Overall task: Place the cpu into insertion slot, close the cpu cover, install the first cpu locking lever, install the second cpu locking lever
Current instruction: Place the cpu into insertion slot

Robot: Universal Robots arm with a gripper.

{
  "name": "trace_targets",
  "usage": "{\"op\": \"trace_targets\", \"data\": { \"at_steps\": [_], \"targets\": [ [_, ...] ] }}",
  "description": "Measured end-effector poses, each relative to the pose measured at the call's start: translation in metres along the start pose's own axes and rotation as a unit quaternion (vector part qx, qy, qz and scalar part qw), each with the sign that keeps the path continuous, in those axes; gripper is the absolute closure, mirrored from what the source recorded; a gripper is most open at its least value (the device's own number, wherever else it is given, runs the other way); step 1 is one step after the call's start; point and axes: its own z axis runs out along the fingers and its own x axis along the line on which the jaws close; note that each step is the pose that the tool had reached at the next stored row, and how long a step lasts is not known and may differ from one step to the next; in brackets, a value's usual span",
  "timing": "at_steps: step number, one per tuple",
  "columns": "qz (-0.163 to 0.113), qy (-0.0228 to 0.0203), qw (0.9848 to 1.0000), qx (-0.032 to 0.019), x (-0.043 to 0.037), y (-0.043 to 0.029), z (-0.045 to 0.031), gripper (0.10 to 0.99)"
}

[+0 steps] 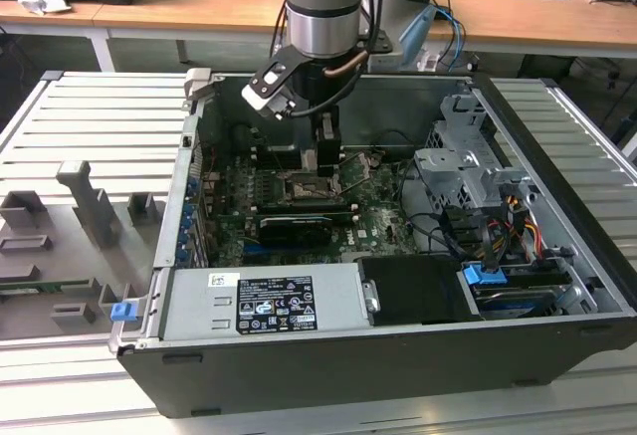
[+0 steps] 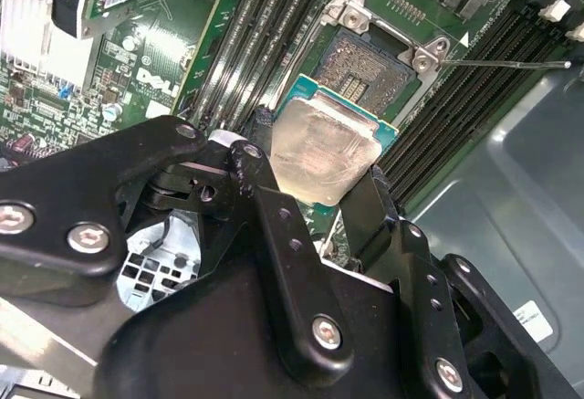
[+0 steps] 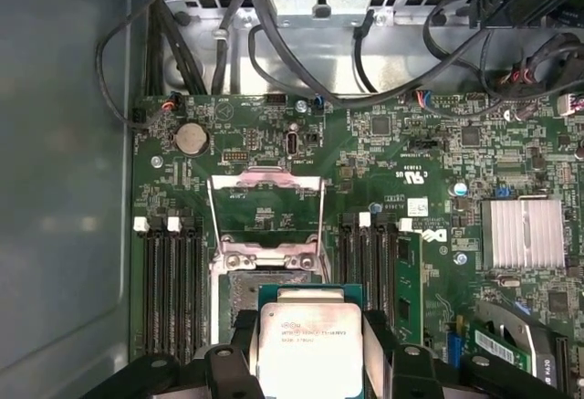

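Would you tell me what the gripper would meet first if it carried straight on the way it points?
Probably the open insertion slot, beneath the cpu in the gripper; exact alignment is unclear.

**A:** The cpu (image 3: 308,349): form and position?

**B:** Flat square chip, pale silver lid on a green edge (image 2: 324,148). It is clamped by two opposite sides in the gripper (image 3: 310,355), face up, over one edge of the insertion slot (image 3: 239,294) and not seated in it.

**A:** And the slot itself?

**B:** Dark square socket with a metal rim, contact field bare (image 2: 374,61).

**A:** The cpu cover?

**B:** Thin silver frame with a large window (image 3: 265,181), swung open, on the slot's far side from the chip. One locking lever (image 2: 511,64), a thin rod, juts from a rim corner.
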Motion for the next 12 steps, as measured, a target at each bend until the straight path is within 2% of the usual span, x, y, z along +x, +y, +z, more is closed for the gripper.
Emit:
{"op": "trace_targets", "data": {
  "at_steps": [5,12],
  "targets": [
    [0.000,0.0002,1.0000,-0.0003,0.0005,-0.0025,0.0069,0.545],
    [0.000,0.0002,1.0000,-0.0003,0.0004,-0.0035,0.0127,0.545]
  ]
}}
